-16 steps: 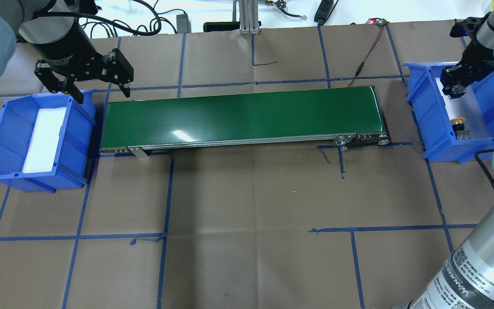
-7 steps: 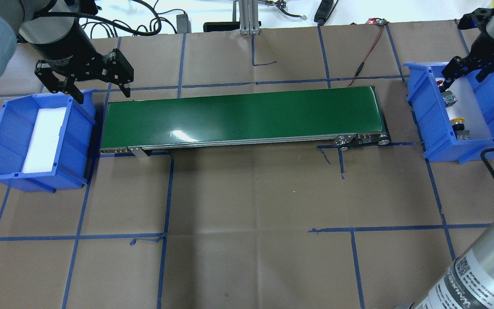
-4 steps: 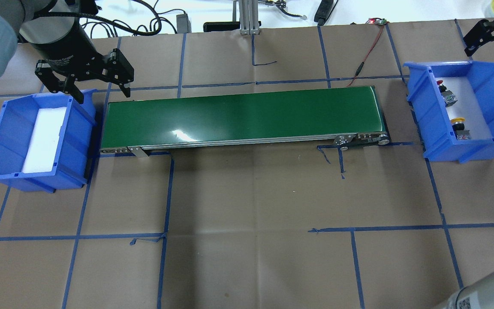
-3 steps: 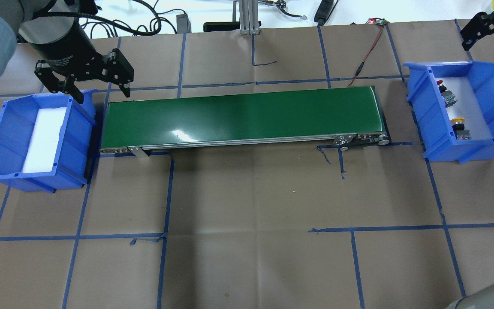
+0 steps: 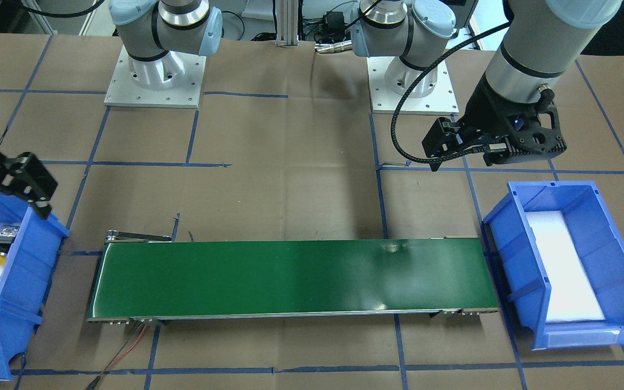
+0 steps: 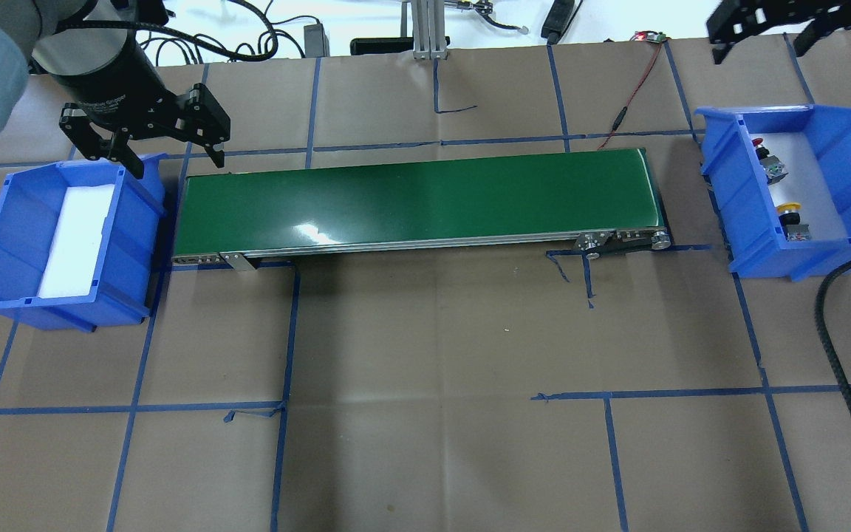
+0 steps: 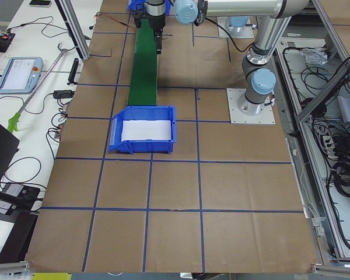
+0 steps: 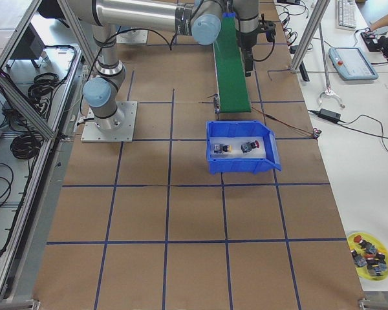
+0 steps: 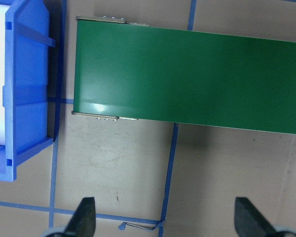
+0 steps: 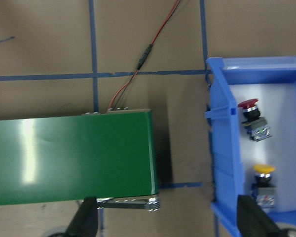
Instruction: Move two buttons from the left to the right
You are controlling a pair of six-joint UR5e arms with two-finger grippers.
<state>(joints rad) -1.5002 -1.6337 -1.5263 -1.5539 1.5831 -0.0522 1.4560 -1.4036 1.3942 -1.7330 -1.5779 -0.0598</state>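
Right gripper (image 6: 760, 43) — raised high, its two black fingers (image 10: 249, 217) spread wide apart. In the wrist view the end of the long green conveyor belt (image 10: 69, 158) is framed ahead of one finger. The side wall of the right blue plastic bin (image 10: 222, 148) is framed ahead of the other. A strip of brown paper table cover (image 10: 182, 128) is seen between them.

Both task items are found inside that bin, on its white foam lining (image 10: 286, 148). They are well below the fingers and just beyond the bin-side fingertip. The yellow-capped push-button switch with a black-grey boxy body (image 10: 264, 181) is the nearer to that finger. The red-capped push-button switch of the same build (image 10: 253, 117) is placed farther on. The two are kept apart, not touching, and each is laid on its side with the cap pointing away from the fingers.

A thin red-and-black wire (image 10: 143, 59) is run from the belt's end across the paper, far ahead of the belt-side finger.

Left gripper (image 6: 176, 164) — fingers (image 9: 86, 215) likewise held wide open. Bare paper crossed by blue tape lines (image 9: 170, 163) is seen between them. The belt's other end is spread ahead of both fingers. The corner of the left blue plastic bin (image 9: 27, 98) is placed ahead of and outside one finger. In the overhead view a white foam block (image 6: 74, 240) is seen lying in that bin, on the outer side of the fingers.
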